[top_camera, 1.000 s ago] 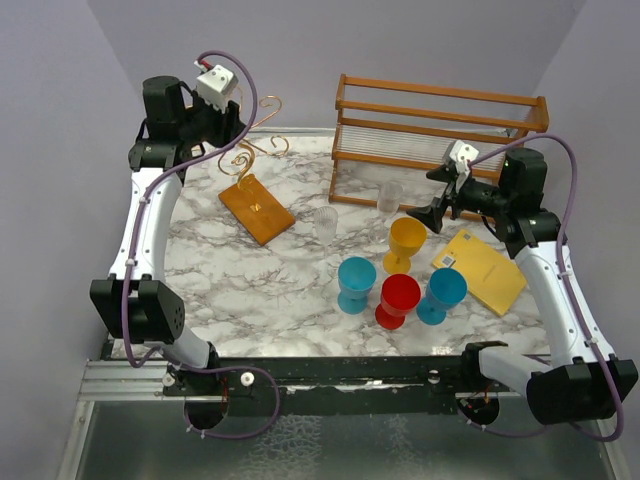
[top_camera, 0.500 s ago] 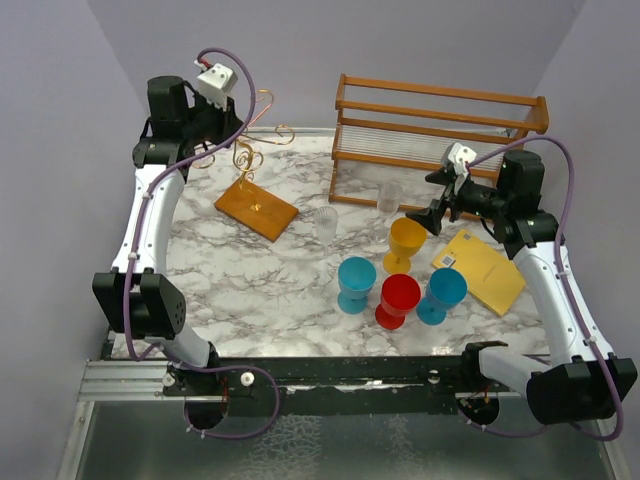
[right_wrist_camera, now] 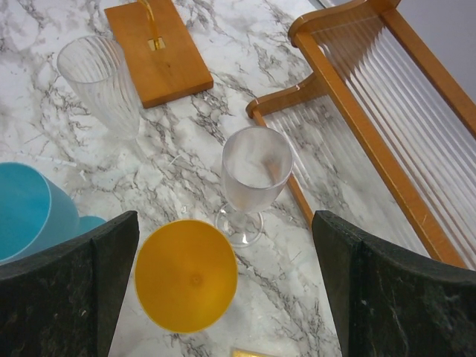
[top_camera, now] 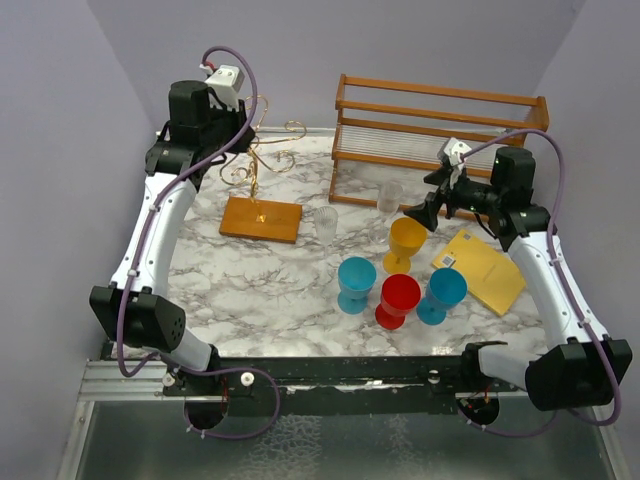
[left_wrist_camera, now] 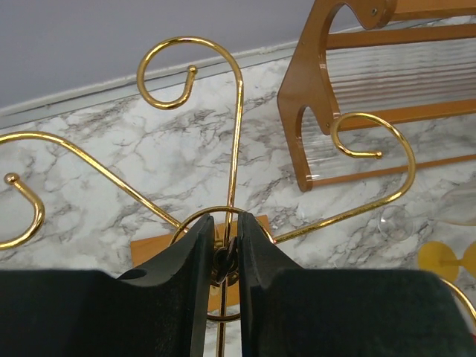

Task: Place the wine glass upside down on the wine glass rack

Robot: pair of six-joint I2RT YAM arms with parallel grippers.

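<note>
Now my left gripper (left_wrist_camera: 225,242) pinches the central post of the wine glass rack (top_camera: 262,218), seemingly upright; I should steady it gently. My right gripper (right_wrist_camera: 227,286), spread wide, hovers above the clear wine glass (right_wrist_camera: 256,167) beside the yellow goblet (right_wrist_camera: 186,275).

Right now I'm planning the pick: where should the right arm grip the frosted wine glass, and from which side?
Likely the bowl of the frosted wine glass, from above with the open right end effector: it stands upright, slatted shelf behind, yellow goblet in front, and stem and foot stay free for the wine glass rack.
</note>
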